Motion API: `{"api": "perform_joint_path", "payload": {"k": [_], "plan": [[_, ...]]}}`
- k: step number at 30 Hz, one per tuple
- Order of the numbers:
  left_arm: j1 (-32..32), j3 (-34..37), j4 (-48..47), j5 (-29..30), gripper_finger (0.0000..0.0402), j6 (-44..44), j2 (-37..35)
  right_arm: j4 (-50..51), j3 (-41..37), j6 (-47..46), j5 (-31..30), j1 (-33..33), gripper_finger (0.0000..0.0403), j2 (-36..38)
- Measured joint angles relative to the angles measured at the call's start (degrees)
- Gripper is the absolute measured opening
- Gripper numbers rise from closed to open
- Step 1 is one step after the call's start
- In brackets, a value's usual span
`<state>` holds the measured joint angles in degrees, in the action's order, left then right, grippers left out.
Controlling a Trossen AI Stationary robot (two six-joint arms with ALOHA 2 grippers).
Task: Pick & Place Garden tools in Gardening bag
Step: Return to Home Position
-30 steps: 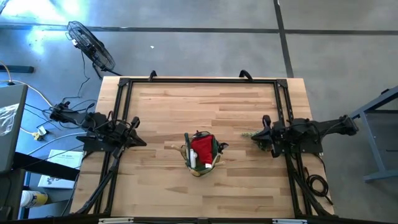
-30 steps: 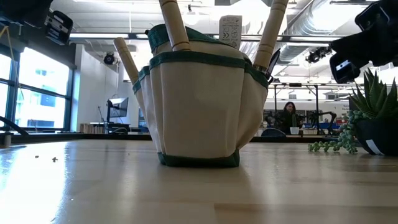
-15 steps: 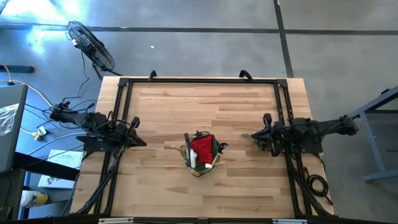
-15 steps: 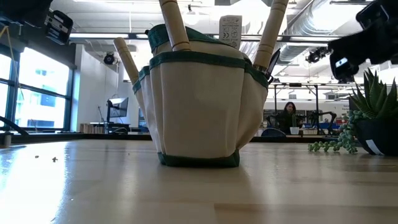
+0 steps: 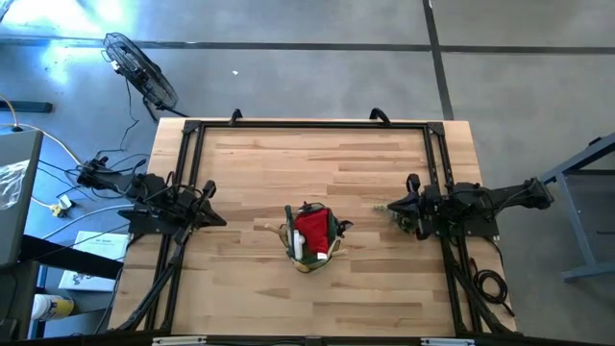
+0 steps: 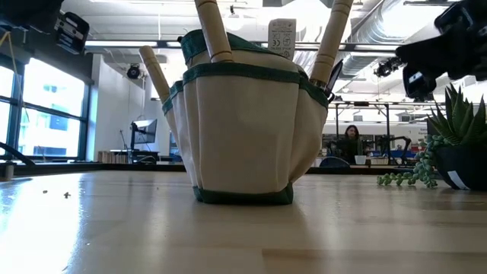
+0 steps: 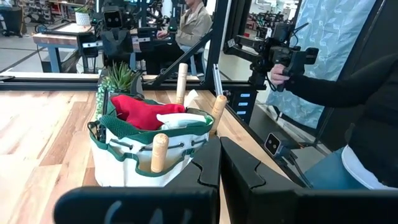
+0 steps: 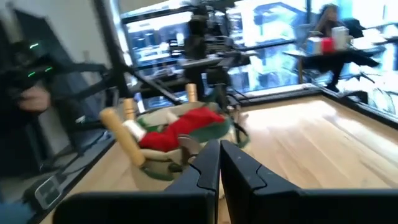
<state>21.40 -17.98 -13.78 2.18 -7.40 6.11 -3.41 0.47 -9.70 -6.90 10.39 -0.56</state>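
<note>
The gardening bag (image 5: 309,240) stands upright on its base at the table's middle. A red fabric bundle (image 7: 139,111) and a white item (image 7: 180,118) lie in its top. Wooden tool handles (image 6: 212,30) (image 6: 332,38) (image 6: 155,70) stick up out of its pockets. A black tool (image 6: 335,74) shows at one side of the bag. My left gripper (image 7: 219,163) is shut and hovers near the table's left edge, pointing level at the bag. My right gripper (image 8: 219,163) is shut near the right edge, also aimed at the bag. Neither touches anything.
A small potted plant (image 6: 459,144) with a trailing green sprig (image 6: 403,180) stands under my right arm (image 5: 452,207). A black frame rail (image 5: 307,125) runs around the table's far and side edges. A person with a hand-held controller (image 7: 283,59) stands beyond the table's near edge.
My right gripper has tipped a little in place above the plant; it stays shut. The bag and the tools have kept still.
</note>
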Motion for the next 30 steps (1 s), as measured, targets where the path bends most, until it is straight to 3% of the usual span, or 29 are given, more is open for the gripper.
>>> {"api": "perform_joint_path", "payload": {"k": [4, 14, 24, 30], "plan": [[0.0, 0.0, -0.1, -0.1, 0.0000, 0.1, 0.0, 0.2, 0.0, -2.1, -2.9, 0.0, 0.0004, -0.1], [0.0, 0.2, -3.0, -1.8, 0.0000, 4.9, 0.0, 0.3, 0.0, -2.1, -3.2, 0.0, 0.0004, -0.2], [0.0, 8.4, 10.6, -4.8, 0.0000, 9.8, -0.3, 0.4, -0.1, -2.1, -3.3, 0.0, 0.0004, -0.2], [0.0, 11.7, 15.1, -9.7, 0.0000, 9.9, -0.4, 0.3, -0.1, -2.1, -3.5, 0.0, 0.0004, -0.2]]}}
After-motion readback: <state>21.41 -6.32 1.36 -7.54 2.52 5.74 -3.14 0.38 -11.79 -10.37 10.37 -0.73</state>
